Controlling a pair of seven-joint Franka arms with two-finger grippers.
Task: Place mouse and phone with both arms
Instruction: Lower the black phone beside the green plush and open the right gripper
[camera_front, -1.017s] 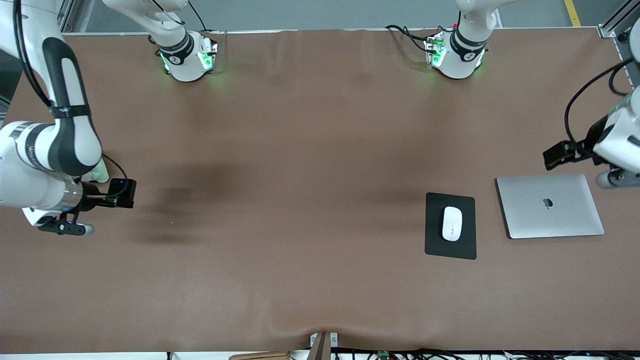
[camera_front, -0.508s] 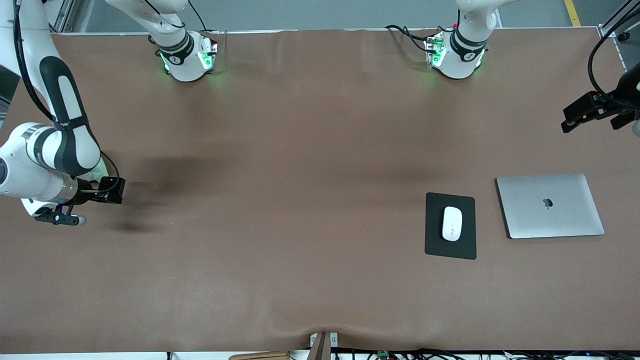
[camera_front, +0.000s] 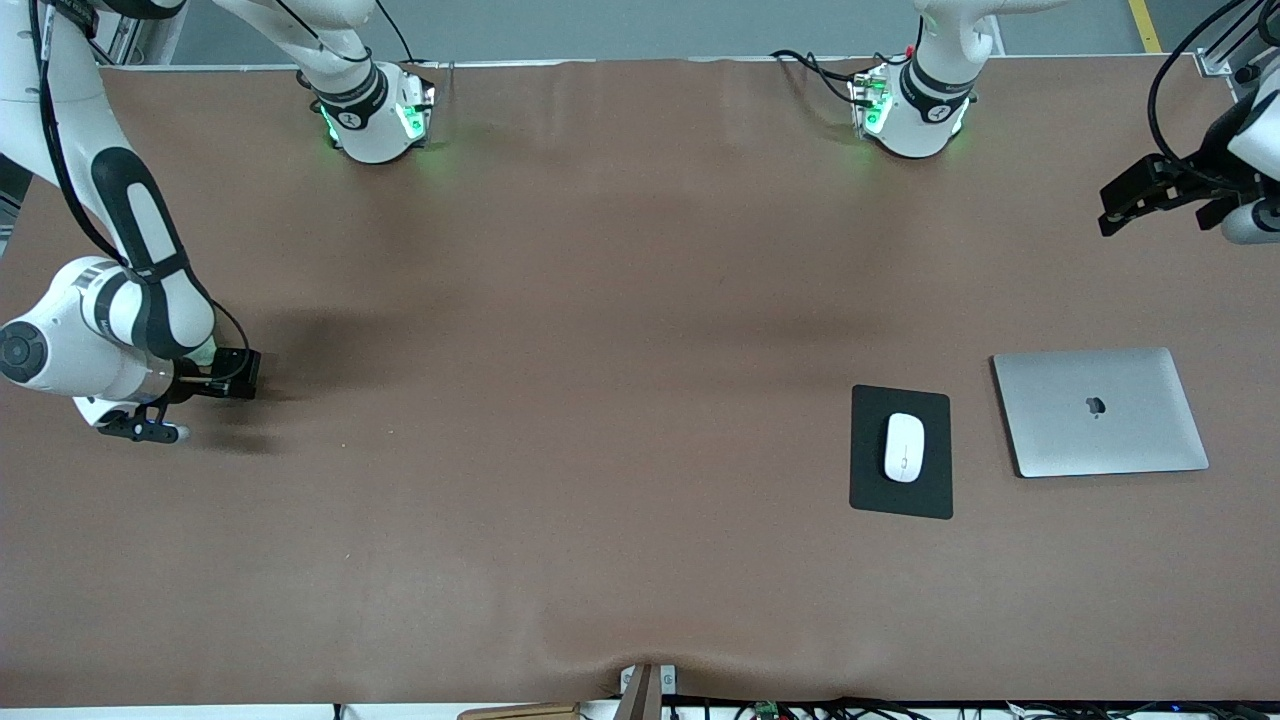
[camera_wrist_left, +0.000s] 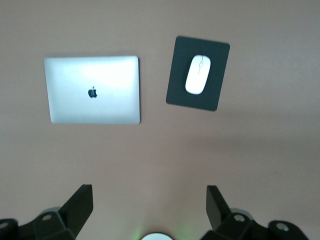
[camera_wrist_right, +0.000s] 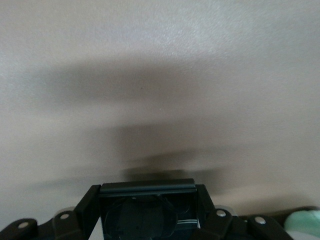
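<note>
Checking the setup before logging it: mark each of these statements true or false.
1. The mouse lies on the black pad. True.
2. The laptop stands open. False: its lid is shut and it lies flat beside the pad, apart from it.
3. The left claw grips the mouse. False: it is open and empty, up over the left arm's end of the table.
4. The right claw is shut on the phone. True: it holds it low over the right arm's end of the table.
</note>
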